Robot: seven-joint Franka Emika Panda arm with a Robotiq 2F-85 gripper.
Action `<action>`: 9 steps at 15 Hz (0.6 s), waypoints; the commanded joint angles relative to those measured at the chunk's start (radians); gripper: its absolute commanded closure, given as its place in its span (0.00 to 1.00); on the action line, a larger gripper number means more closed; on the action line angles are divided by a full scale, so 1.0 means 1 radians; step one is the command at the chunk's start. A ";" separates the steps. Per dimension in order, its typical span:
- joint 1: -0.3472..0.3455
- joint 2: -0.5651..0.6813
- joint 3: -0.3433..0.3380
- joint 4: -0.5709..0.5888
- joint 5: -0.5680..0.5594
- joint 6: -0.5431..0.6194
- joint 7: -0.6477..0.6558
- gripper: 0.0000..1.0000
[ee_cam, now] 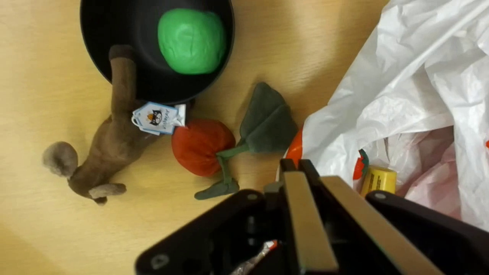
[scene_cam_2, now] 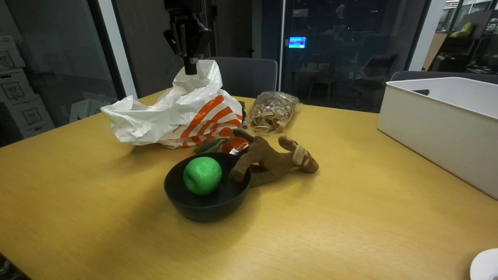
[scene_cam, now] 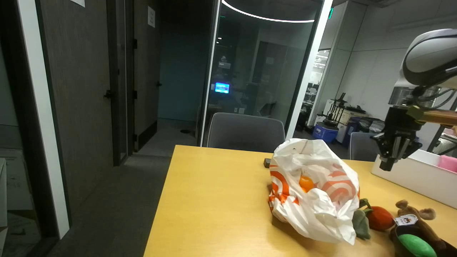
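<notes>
My gripper (ee_cam: 297, 165) hangs above the table with its fingertips together, a thin slit between them and nothing held. In both exterior views it is up in the air, apart from every object. Beneath it in the wrist view lie the edge of a crumpled white plastic bag (ee_cam: 344, 126) with red-orange print and a red plush (ee_cam: 202, 147) with green leaves. The bag's mouth shows a yellow container (ee_cam: 380, 179); an orange item (scene_cam: 306, 183) shows in an exterior view. A black bowl (scene_cam_2: 210, 210) holds a green ball-like object (scene_cam_2: 202, 175). A brown plush animal (scene_cam_2: 272, 157) leans a leg into the bowl.
A white bin (scene_cam_2: 435, 132) with something pink (scene_cam: 448, 163) inside stands on the table. A clear bag of tan pieces (scene_cam_2: 272, 112) lies beside the white bag. A small dark block (scene_cam: 267, 162) sits behind it. Grey chairs (scene_cam: 246, 132) line the far edge.
</notes>
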 commanded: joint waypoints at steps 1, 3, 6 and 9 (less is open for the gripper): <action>-0.017 -0.093 0.004 -0.096 0.002 0.006 0.029 0.60; -0.024 -0.114 0.006 -0.128 -0.002 0.013 0.051 0.44; -0.026 -0.080 0.007 -0.107 0.001 -0.001 0.043 0.47; -0.027 -0.092 0.008 -0.127 0.001 -0.002 0.057 0.28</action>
